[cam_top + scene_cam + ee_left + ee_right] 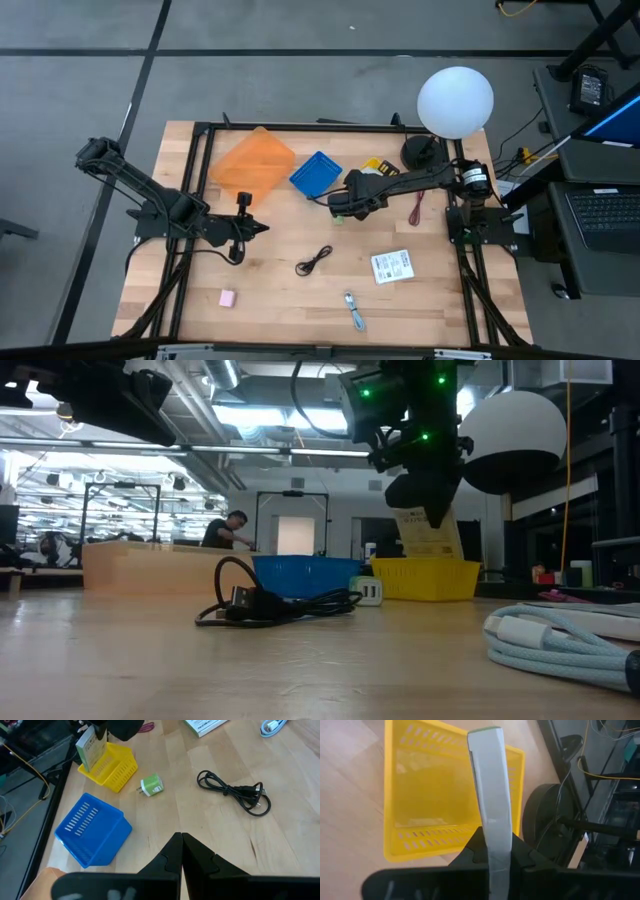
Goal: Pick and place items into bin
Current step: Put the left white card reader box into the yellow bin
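While the left jaws rest closed, the right jaws clamp a white card (492, 810) above the yellow bin (420, 795).

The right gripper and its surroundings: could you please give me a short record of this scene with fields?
right gripper: shut on a flat grey-white packet, held above the yellow bin
left gripper: shut, empty, waiting beside the blue bin
orange bin: at the table's far left
loose on table: black cable, green plug, pink block, printed packet
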